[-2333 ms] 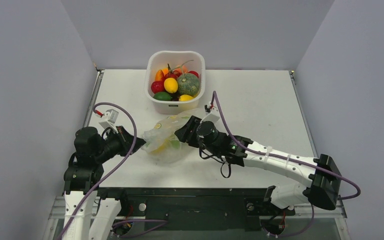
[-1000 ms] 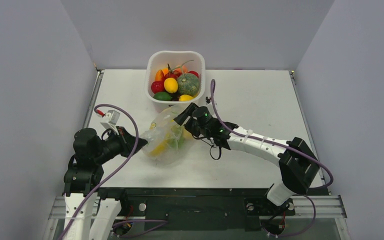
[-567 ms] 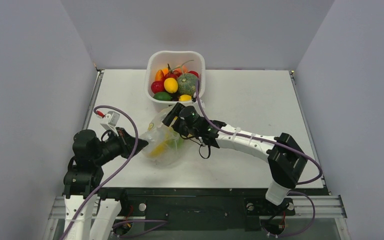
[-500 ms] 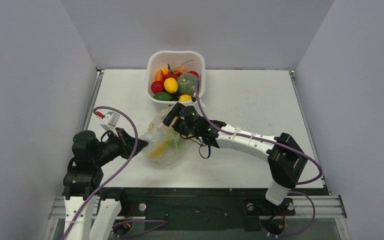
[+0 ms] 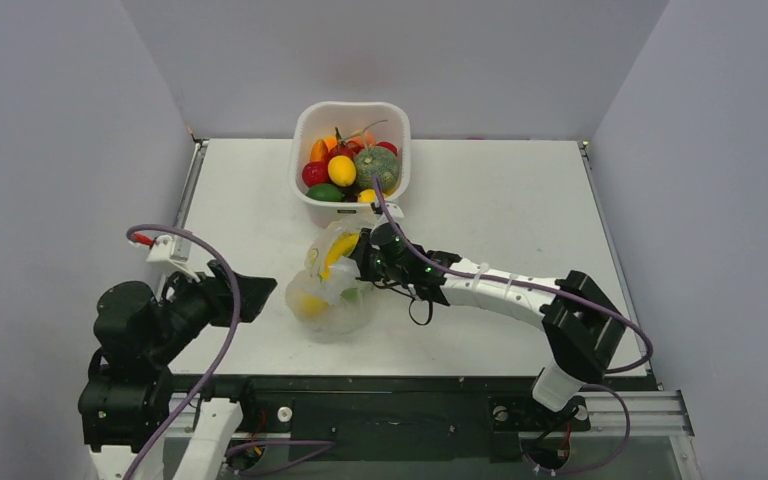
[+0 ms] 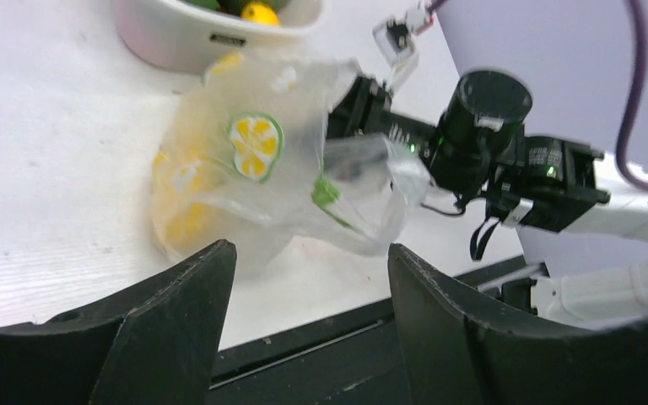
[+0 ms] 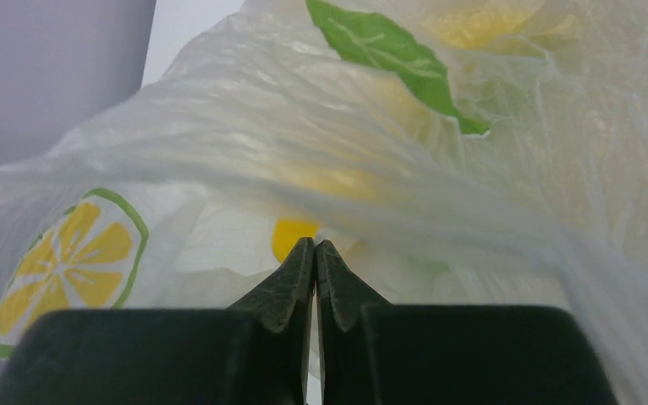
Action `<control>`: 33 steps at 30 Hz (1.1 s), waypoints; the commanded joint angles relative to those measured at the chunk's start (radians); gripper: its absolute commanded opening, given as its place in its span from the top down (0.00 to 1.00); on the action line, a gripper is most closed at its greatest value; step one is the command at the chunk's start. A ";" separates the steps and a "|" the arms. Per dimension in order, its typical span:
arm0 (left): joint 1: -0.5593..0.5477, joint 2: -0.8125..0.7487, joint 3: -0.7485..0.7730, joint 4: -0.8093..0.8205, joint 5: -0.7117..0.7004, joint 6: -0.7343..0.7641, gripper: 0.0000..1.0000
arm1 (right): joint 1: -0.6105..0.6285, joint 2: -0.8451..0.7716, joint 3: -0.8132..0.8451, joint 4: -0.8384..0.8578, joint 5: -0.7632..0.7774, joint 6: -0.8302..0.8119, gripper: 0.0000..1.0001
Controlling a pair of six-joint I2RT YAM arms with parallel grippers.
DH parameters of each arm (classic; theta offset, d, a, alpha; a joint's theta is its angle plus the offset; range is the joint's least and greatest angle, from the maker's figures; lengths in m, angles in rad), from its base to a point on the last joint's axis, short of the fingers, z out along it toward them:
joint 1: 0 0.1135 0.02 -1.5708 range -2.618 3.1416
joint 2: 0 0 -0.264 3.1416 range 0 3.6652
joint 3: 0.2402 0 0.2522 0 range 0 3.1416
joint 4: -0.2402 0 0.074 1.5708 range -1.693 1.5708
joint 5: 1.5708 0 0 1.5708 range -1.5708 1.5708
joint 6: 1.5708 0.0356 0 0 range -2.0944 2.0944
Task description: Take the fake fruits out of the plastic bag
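The bag (image 5: 330, 290) is thin, clear and crinkled, printed with a lemon slice (image 6: 254, 146) ringed in green and a green leaf (image 7: 388, 51). A small dark label (image 6: 219, 38) on the wall of the white tub (image 5: 302, 200) is too small to read. The bag lies on the desk (image 5: 520, 200) just in front of the tub, bulging with yellow fruits (image 5: 312, 302) that show blurred through the film. The right tool (image 7: 315, 246) has its tips pressed together at the bag's upper side, pinching a fold of film. The left tool (image 6: 308, 253) has its fingers spread wide, holding nothing, near the bag's left side and not touching it
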 commanded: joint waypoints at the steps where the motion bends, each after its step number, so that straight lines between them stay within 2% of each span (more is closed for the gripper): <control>1: -0.006 0.060 0.189 -0.107 -0.171 0.010 0.35 | -0.005 -0.139 -0.104 0.069 -0.085 -0.169 1.00; 3: -0.007 0.099 0.209 -0.052 -0.152 -0.008 0.35 | -0.009 -0.179 -0.154 0.095 -0.102 -0.172 1.00; 6: -0.006 0.194 0.158 0.094 -0.037 -0.022 0.36 | -0.014 -0.244 -0.210 0.109 -0.108 -0.185 1.00; 11: -0.067 0.296 0.044 0.313 -0.034 0.011 0.36 | -0.035 -0.306 -0.271 0.138 -0.141 -0.199 1.00; 13: -0.156 0.322 0.007 0.382 -0.092 0.045 0.34 | -0.055 -0.314 -0.291 0.153 -0.172 -0.187 1.00; 17: -0.421 0.452 0.033 0.405 -0.313 0.149 0.32 | -0.069 -0.334 -0.324 0.171 -0.200 -0.178 1.00; 19: -0.565 0.529 0.060 0.420 -0.473 0.201 0.32 | -0.070 -0.343 -0.332 0.176 -0.209 -0.175 1.00; 27: -0.740 0.815 0.214 0.400 -0.706 0.324 0.32 | -0.072 -0.382 -0.381 0.207 -0.249 -0.146 1.00; 33: -0.753 0.891 0.197 0.436 -0.685 0.349 0.34 | -0.076 -0.446 -0.433 0.210 -0.263 -0.135 1.00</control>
